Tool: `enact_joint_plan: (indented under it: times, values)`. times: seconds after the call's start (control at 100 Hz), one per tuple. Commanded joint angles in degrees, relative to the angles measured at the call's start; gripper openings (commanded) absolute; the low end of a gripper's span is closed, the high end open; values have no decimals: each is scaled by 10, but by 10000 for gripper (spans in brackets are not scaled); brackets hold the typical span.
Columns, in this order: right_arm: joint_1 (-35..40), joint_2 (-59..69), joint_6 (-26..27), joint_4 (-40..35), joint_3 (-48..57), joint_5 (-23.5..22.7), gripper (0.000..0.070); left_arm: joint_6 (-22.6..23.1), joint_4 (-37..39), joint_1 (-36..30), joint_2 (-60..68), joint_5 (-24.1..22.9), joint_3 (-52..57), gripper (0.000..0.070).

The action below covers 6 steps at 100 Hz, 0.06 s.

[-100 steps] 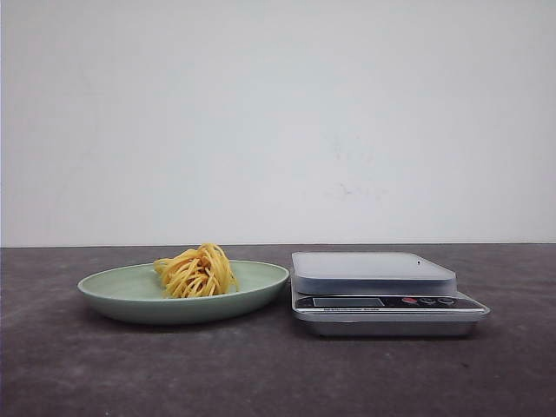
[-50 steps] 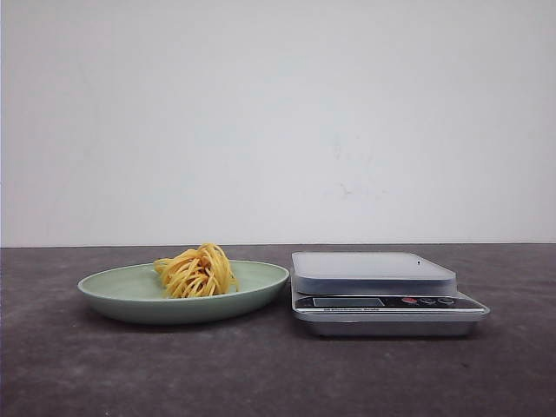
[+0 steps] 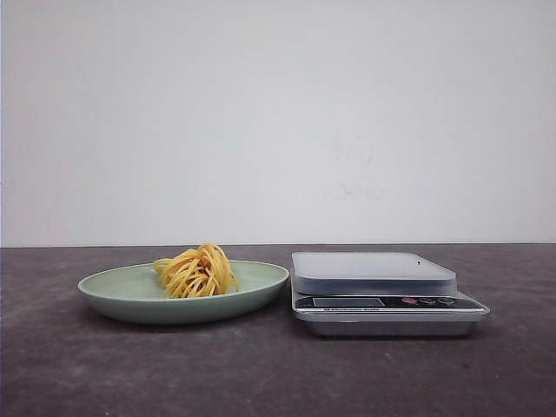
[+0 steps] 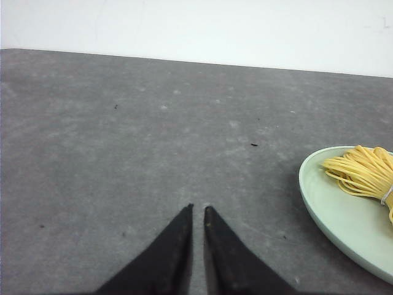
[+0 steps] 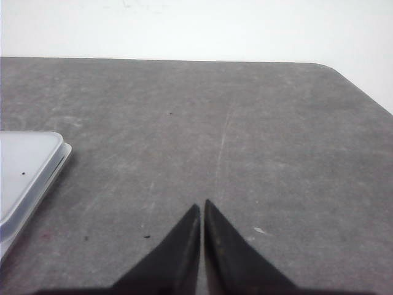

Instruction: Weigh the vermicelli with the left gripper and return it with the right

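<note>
A: What is seen at the far left?

B: The left gripper (image 4: 198, 210) is found low over the bare grey table (image 4: 123, 141), its two black fingers drawn nearly together with only a thin slit between the tips, and nothing is held.

A: And where is the vermicelli placed relative to it?

B: The vermicelli (image 3: 197, 271) is laid as a small yellow nest on the pale green plate (image 3: 113, 291), apart from the left gripper and off to its side; in the left wrist view only part of the plate and strands is shown.

A: What is found further right?

B: A silver kitchen scale (image 3: 382, 291) is set just beside the plate, its platform bare. Beyond it, the right gripper (image 5: 202, 206) is closed to a slit over the table, holding nothing, well apart from the vermicelli.
</note>
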Motion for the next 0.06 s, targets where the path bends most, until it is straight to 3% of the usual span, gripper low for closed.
enact_joint_plan:
  times: [0.0,0.05]
  values:
    - [0,-1,-2,8,-2,0,1,9,-3,1,0,1,-10,0]
    - [0,-1,-2,8,-2,0,1,9,-3,1,0,1,-10,0]
